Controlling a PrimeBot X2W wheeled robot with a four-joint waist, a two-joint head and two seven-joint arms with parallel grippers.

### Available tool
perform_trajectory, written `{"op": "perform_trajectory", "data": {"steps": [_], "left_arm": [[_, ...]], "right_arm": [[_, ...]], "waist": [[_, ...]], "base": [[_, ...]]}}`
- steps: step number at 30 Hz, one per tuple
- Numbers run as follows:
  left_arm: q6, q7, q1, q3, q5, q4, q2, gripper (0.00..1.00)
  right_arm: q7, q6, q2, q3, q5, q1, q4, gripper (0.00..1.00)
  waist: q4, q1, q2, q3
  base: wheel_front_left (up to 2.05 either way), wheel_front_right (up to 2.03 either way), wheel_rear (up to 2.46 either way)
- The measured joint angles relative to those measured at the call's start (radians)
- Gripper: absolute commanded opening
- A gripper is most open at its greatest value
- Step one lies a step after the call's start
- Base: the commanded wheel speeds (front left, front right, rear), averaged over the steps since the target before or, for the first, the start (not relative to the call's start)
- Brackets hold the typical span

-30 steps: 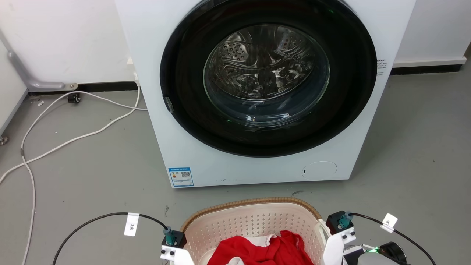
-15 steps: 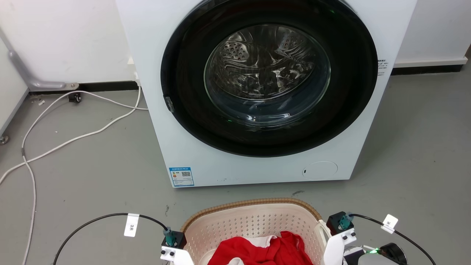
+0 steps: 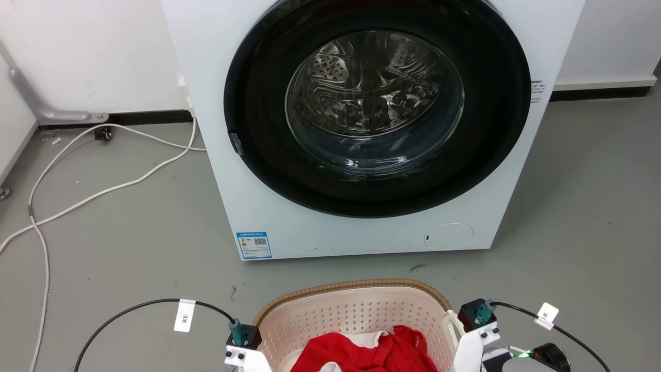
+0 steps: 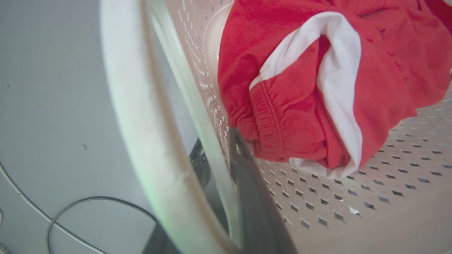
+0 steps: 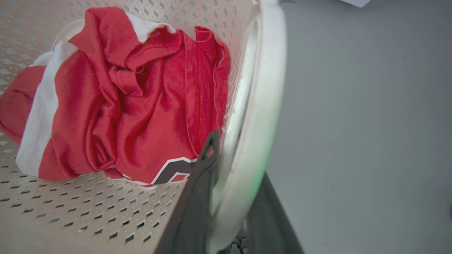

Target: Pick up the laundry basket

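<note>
Left gripper point(image 4: 216, 141) and right gripper point(image 5: 238, 157) each clamp one side of the laundry basket point(image 3: 356, 283), which contains a red garment point(image 3: 372, 351). Washer point(image 3: 258, 206) stands just ahead; white cables point(image 3: 103, 194) cross the grey floor point(image 3: 568, 232).

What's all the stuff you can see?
washing machine: one, white with a black round door, straight ahead
sticker: one, blue, low on the washing machine's front
cables: at least two, white, left of the washing machine
laundry basket: one, cream with a brown rim, in front of the washing machine
clothes: one heap, red and white, inside the laundry basket
left pincer: one, dark, astride the laundry basket's left wall
right pincer: one, dark, astride its right wall
</note>
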Motion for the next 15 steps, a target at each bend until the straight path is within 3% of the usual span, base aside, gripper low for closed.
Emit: {"op": "perform_trajectory", "data": {"steps": [15], "left_arm": [[0.000,-0.006,0.000,-0.015,-0.012,0.005,-0.001,0.00]], "right_arm": [[-0.005,0.000,0.000,0.032,0.033,0.000,0.007,0.00]], "waist": [[0.003,-0.0001,0.0000,-0.001]], "base": [[0.00,0.00,0.00]]}}
